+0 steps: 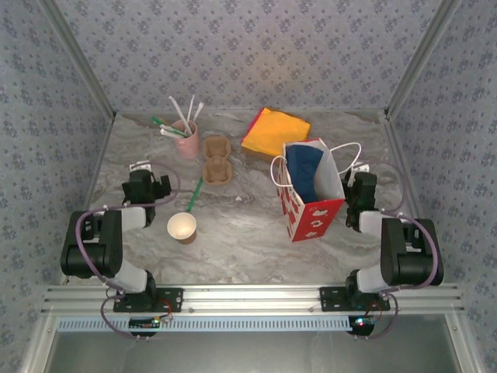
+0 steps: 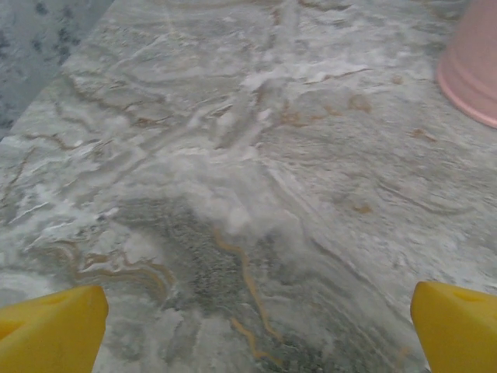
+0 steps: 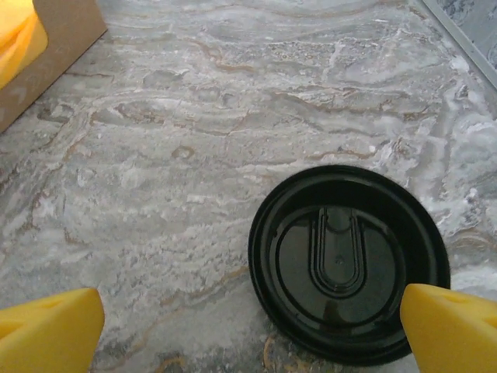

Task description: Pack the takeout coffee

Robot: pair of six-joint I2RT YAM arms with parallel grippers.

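Tools gape open: left tool [image 2: 256,334] over bare counter [image 2: 248,155] beside the left wall [image 2: 31,47]; right tool [image 3: 248,330] above black lid [image 3: 349,260], between red bag [image 1: 314,210] and right wall [image 3: 474,31].

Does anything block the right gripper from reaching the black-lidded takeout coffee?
Nothing visible does. In the right wrist view the right gripper is open, and the black lid lies directly ahead by its right fingertip, with bare marble table around it.
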